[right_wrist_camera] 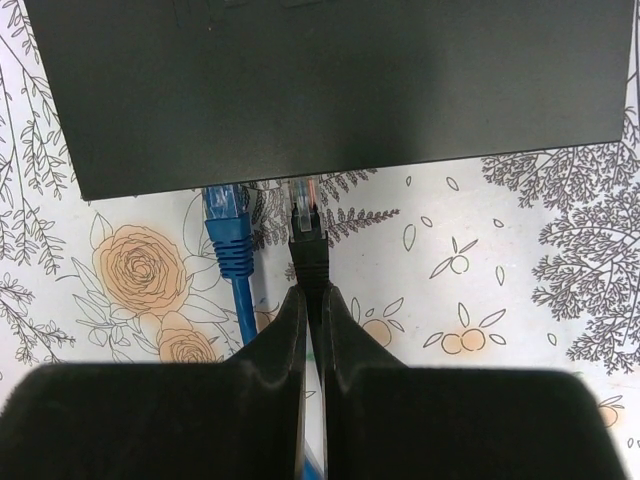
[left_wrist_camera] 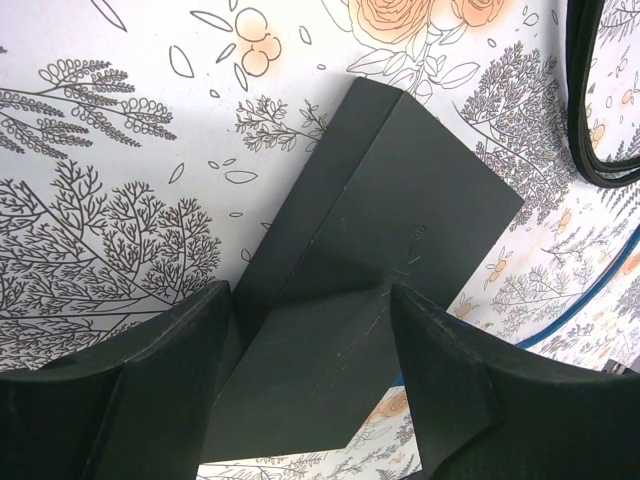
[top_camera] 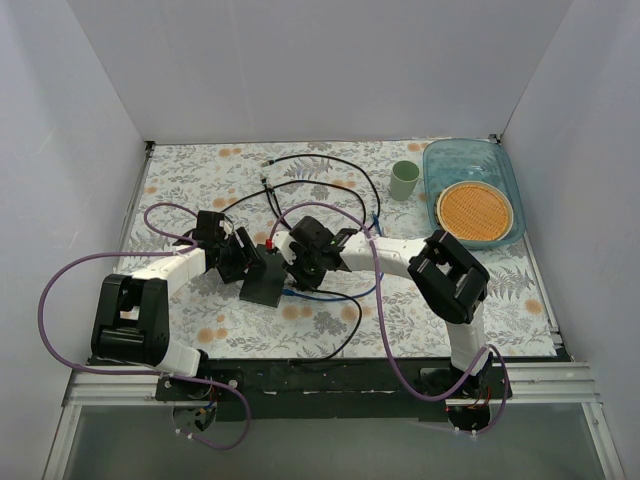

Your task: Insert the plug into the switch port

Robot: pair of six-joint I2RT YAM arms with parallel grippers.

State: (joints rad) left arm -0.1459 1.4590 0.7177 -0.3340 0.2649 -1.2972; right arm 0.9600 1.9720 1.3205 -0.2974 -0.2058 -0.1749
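While the left claw (left_wrist_camera: 315,300) clamps the dark box (right_wrist_camera: 330,90) at the tabletop's (top_camera: 330,170) middle, the right claw (right_wrist_camera: 308,296) pinches the black plug (right_wrist_camera: 308,245), its tip at the box's right edge beside a blue plug (right_wrist_camera: 228,225).

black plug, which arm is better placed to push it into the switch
Right. The right fingers pinch the black plug, its tip at the switch edge beside the blue plug. The left fingers grip the switch, steadying it.

1. Dark grey box (top_camera: 265,285) lies flat mid-counter (top_camera: 520,300).
2. Left claw (top_camera: 243,262) and right claw (top_camera: 297,268) close in on it from opposite sides.
3. Green cup (top_camera: 404,180) stands just beside blue tray (top_camera: 432,165), which holds 1 orange disc (top_camera: 475,212).
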